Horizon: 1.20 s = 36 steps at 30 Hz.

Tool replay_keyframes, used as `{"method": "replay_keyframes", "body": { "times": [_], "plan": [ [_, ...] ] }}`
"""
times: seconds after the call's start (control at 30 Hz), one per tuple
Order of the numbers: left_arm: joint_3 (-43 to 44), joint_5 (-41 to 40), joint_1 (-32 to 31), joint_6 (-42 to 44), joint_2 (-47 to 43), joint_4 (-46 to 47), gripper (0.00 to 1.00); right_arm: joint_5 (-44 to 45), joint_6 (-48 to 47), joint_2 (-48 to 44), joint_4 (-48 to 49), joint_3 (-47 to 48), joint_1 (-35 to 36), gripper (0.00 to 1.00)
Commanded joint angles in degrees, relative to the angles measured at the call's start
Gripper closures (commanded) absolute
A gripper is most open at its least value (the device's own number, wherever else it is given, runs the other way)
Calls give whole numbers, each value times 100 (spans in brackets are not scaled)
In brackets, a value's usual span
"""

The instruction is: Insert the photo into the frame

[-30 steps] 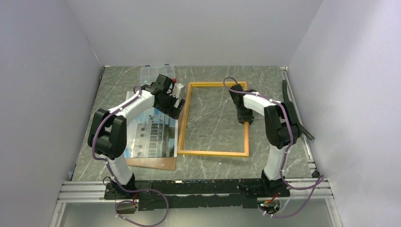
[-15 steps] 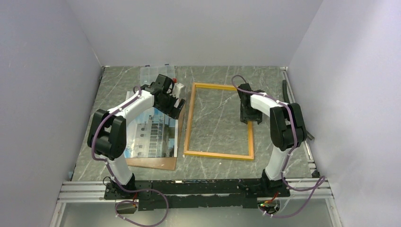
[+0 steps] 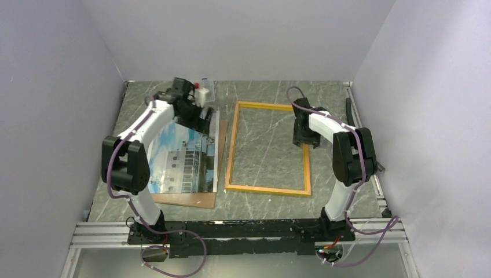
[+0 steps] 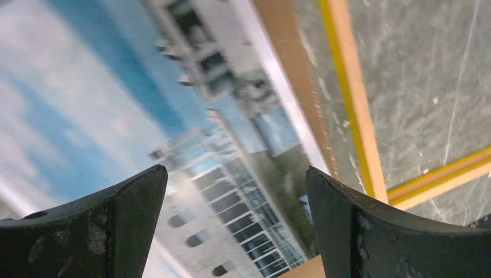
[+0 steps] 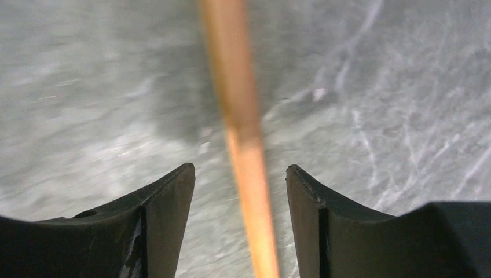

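Observation:
The photo (image 3: 179, 159), a building against blue sky, lies flat at the left on a brown backing board (image 3: 191, 200). My left gripper (image 3: 201, 114) hovers open over the photo's far end; the left wrist view shows the print (image 4: 145, 104) below the wide-apart jaws of the gripper (image 4: 236, 171). The frame (image 3: 266, 189), a thin yellow-orange rectangle, lies on the table to the right of the photo. My right gripper (image 3: 305, 139) stands over the frame's right side. In the right wrist view the gripper (image 5: 238, 168) is open, and the frame's bar (image 5: 243, 116) runs between the jaws without touching them.
A clear plastic box (image 3: 197, 92) sits at the back behind the left gripper. The board's edge (image 4: 289, 69) and the frame's left bar (image 4: 353, 104) lie side by side. A black bar (image 3: 350, 110) runs along the right wall. Grey walls close in three sides.
The right gripper has opened and let go of the frame's right bar after shifting the frame to the right. The left arm has swung back and left over the photo's far end.

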Motion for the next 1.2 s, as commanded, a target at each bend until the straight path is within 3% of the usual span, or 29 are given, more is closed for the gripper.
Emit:
{"method": "replay_keyframes", "body": {
  "times": [0.0,0.17,0.33,0.43,0.73,1.17],
  "plan": [
    [485,465,1016,256,-506,-531,5,-761,91,-675,130,508,623,34],
    [520,549,2322,649,-678,-847,5,-1304,400,-544,585,569,2109,18],
    [506,718,3401,729,-635,-996,5,-1565,732,433,767,1462,2955,17],
    [366,566,3702,901,-637,-1044,5,-1640,712,882,759,1930,3167,17],
    [-567,350,3888,1199,-619,-799,7,-1793,781,1523,1064,2029,3313,22],
    [-838,317,3906,1791,-292,-642,6,-1450,559,857,1457,786,3332,30]
  ]
}}
